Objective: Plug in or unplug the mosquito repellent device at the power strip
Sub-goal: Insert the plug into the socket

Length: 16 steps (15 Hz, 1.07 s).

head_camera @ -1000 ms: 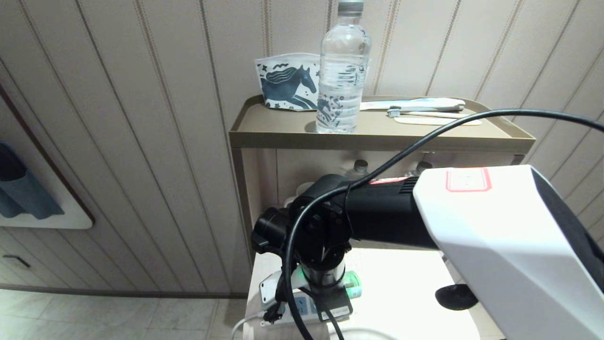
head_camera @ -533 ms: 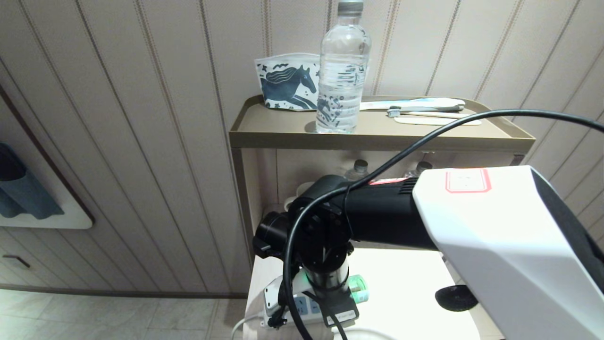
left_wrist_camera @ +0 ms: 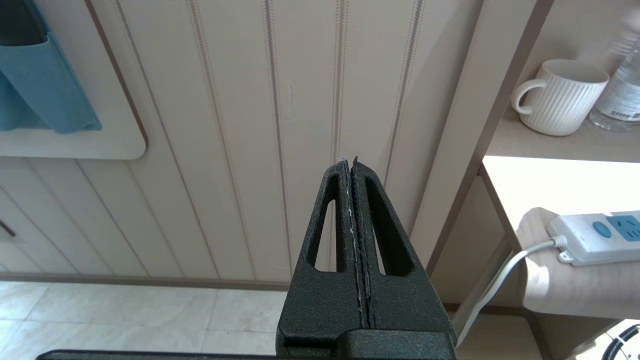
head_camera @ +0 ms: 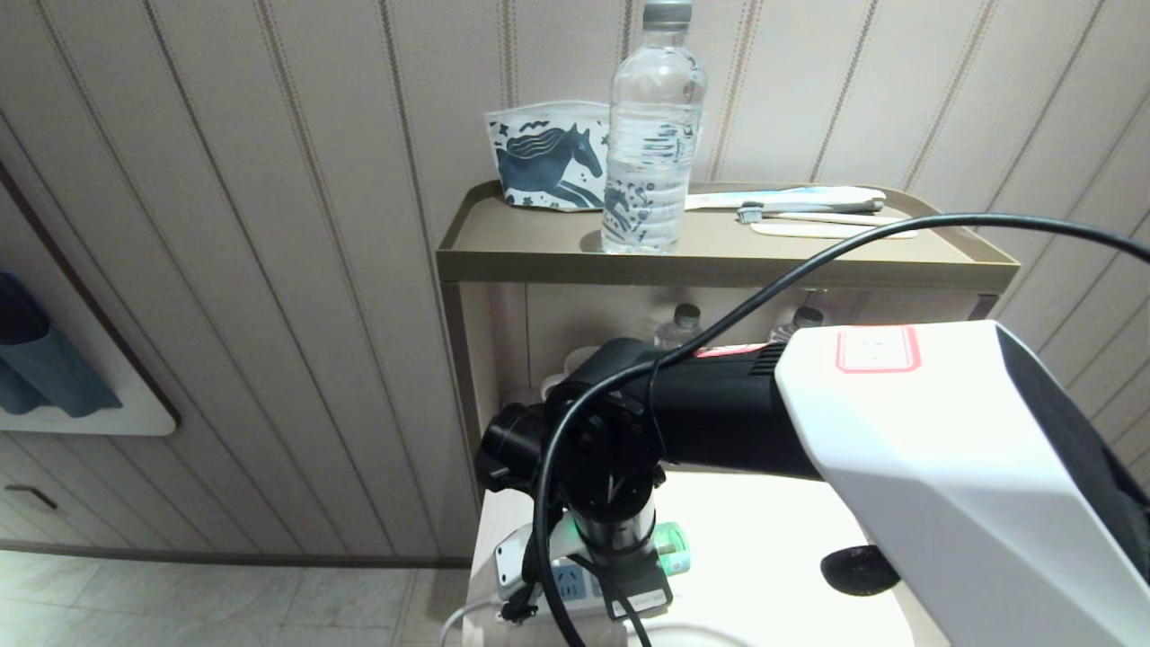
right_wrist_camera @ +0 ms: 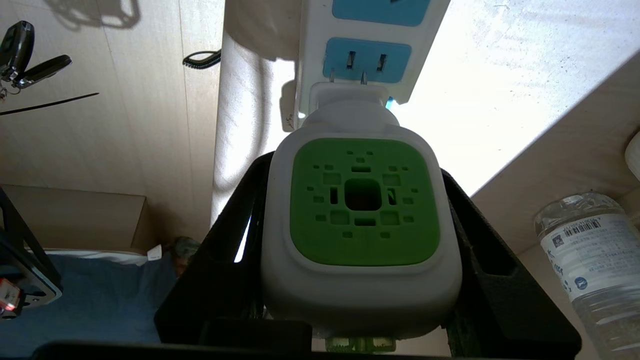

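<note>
- Mosquito repellent device (right_wrist_camera: pixel 361 225) sits clamped between the two fingers of the right pincer (right_wrist_camera: pixel 360 235), green vented face toward the wrist camera, prongs aimed at the power strip (right_wrist_camera: pixel 372 45).
- Prong tips stand just at the nearest blue socket panel; a stretch of bare metal still shows, so by my reading the plug is either not yet seated or part way out. Which of the two the pictures cannot say.
- What is left: push fully home, or draw clear, then let go.
- From the head view the strip (head_camera: pixel 557 580) lies at about 6 o'clock on the pale desk (head_camera: pixel 764 539), mostly hidden under the right wrist.
- Left pincer (left_wrist_camera: pixel 354 170) is clenched on nothing, parked off to the side facing the wall panelling.
- Around: a white mug (left_wrist_camera: pixel 555 97) at 2 o'clock in the left wrist view, a water bottle (head_camera: pixel 651 135) and a horse-print pouch (head_camera: pixel 548 157) on the upper shelf (head_camera: pixel 539 256) at 12 o'clock.
- The arm's black cable (head_camera: pixel 809 261) loops near the wrist and may snag.
</note>
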{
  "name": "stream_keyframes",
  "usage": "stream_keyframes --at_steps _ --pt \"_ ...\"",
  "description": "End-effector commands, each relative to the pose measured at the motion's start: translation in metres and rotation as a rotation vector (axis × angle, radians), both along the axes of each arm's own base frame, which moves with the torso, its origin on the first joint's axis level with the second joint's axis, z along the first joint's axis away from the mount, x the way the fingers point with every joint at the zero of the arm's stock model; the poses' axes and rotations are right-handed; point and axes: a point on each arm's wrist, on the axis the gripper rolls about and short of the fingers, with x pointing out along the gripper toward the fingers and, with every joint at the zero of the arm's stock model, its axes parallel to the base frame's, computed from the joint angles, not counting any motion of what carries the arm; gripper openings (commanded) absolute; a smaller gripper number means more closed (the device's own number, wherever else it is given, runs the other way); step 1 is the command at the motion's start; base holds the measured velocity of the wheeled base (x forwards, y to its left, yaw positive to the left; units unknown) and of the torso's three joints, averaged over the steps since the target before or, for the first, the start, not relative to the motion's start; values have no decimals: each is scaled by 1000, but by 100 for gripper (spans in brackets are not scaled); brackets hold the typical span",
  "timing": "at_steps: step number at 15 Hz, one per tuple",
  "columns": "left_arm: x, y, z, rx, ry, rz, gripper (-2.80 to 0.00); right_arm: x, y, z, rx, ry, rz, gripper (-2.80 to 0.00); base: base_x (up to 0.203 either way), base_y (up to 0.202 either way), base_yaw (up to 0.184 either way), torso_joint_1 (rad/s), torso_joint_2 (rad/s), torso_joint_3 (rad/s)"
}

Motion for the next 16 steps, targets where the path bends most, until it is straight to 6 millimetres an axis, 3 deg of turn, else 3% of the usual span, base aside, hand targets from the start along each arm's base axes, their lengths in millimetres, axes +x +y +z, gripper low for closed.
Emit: stream_keyframes --at_steps 1,16 --pt "0 0 0 0 -1 0 -280 -1 1 -3 -14 8 8 -280 0 0 0 0 0 0" --pt "0 0 0 -1 -1 -2 -280 7 9 -20 1 -4 11 -280 0 0 0 0 0 0"
